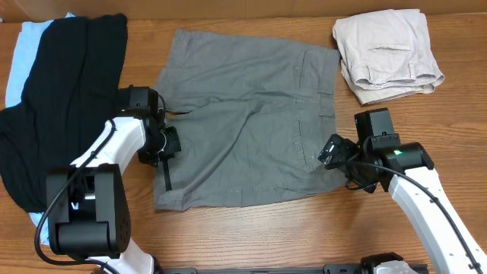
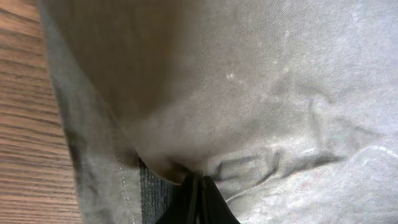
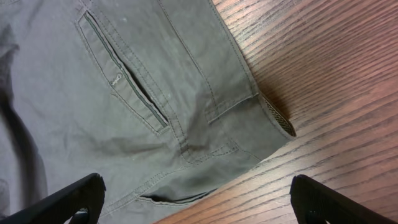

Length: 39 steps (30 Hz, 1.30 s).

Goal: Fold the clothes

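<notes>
Grey-olive shorts (image 2: 261,93) fill most of the view, their stitched edge lying over the wooden table (image 2: 28,124) at left. Low in the middle, the left gripper (image 2: 196,200) pinches puckered cloth.

Brown wooden table (image 1: 304,236); grain shows plainly in wrist views.

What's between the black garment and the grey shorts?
Bare table separates the black garment and grey shorts toward the top of the overhead view. Lower down, the left arm fills the gap.
</notes>
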Available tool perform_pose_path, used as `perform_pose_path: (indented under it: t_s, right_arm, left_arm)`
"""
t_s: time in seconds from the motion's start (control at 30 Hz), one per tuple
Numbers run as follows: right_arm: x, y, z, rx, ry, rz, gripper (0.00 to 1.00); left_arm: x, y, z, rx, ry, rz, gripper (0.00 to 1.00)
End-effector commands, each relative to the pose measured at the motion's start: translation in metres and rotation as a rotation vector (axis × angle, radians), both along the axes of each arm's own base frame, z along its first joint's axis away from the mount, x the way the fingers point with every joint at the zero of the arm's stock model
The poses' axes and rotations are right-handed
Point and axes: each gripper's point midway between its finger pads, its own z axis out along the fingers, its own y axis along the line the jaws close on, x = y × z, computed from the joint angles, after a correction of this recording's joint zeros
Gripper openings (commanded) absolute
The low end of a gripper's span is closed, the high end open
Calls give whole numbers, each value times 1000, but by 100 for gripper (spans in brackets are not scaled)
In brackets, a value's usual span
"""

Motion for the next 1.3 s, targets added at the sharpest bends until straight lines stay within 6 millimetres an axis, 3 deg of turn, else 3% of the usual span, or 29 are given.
perform_pose_path:
  t_s: [0.0, 0.1, 0.3, 0.4, 0.43, 0.5, 0.53, 0.63, 0.67, 0.77, 0.87, 1.07, 1.27]
  right_arm:
    - [1, -2, 0, -9, -8, -2, 98]
    - [1, -2, 0, -9, -8, -2, 98]
    - [2, -2, 0, -8, -12, -2, 98]
    - [3, -2, 0, -8, -15, -2, 98]
    - [3, -2, 0, -8, -15, -2, 98]
    - [2, -2, 0, -8, -14, -2, 98]
    - [2, -2, 0, -8, -13, -2, 98]
    - [3, -2, 1, -8, -16, -2, 98]
    - [5, -2, 3, -7, -22, -2, 98]
    - [9, -1, 17, -3, -38, -1, 98]
    - [9, -1, 45, 1, -65, -1, 97]
    - [-11, -4, 95, 34, -121, -61, 95]
    - [-47, -8, 110, 84, -124, -176, 95]
  left_arm:
    - [8, 3, 5, -15, -11, 19, 4]
    - [20, 23, 20, 21, -31, 60, 4]
    - [54, 85, 63, 170, -132, 179, 4]
    - [72, 99, 75, 184, -208, 209, 4]
    - [75, 100, 77, 185, -221, 213, 11]
    - [78, 101, 78, 187, -234, 215, 57]
    - [78, 101, 78, 187, -233, 213, 64]
    - [80, 96, 80, 164, -240, 173, 96]
    - [82, 94, 83, 151, -244, 168, 100]
    - [90, 88, 108, 115, -267, 160, 100]
    - [96, 81, 151, 77, -295, 148, 100]
    - [76, 64, 241, 33, -308, 119, 100]
    - [49, 47, 276, 33, -313, 68, 100]
